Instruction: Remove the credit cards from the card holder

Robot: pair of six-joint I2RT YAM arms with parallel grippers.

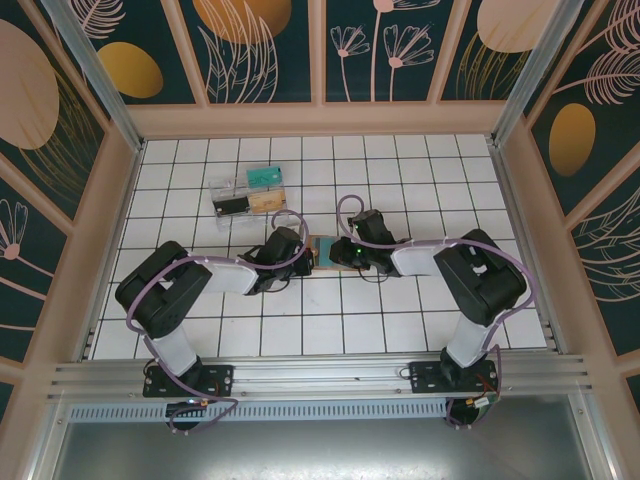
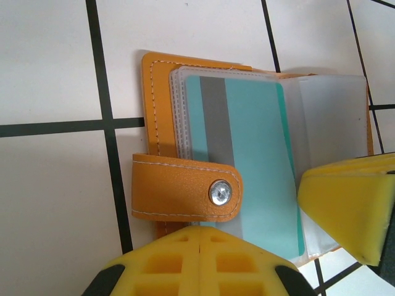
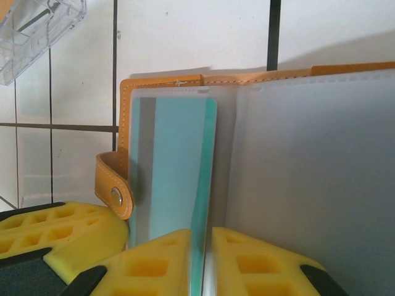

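The orange-brown card holder lies open on the white tiles between my two grippers. Its snap strap is folded over the clear sleeves, which hold a teal credit card with a grey stripe. My left gripper is shut, its tips resting on the holder's near edge just below the strap. My right gripper is closing on the near edge of the teal card, which stands partly lifted beside the frosted sleeves. The right gripper's finger also shows over the sleeves. In the top view, left gripper and right gripper flank the holder.
A clear plastic tray of teal, black and tan pieces sits behind and left of the holder; its corner shows in the right wrist view. Pale wooden walls enclose the tiled floor.
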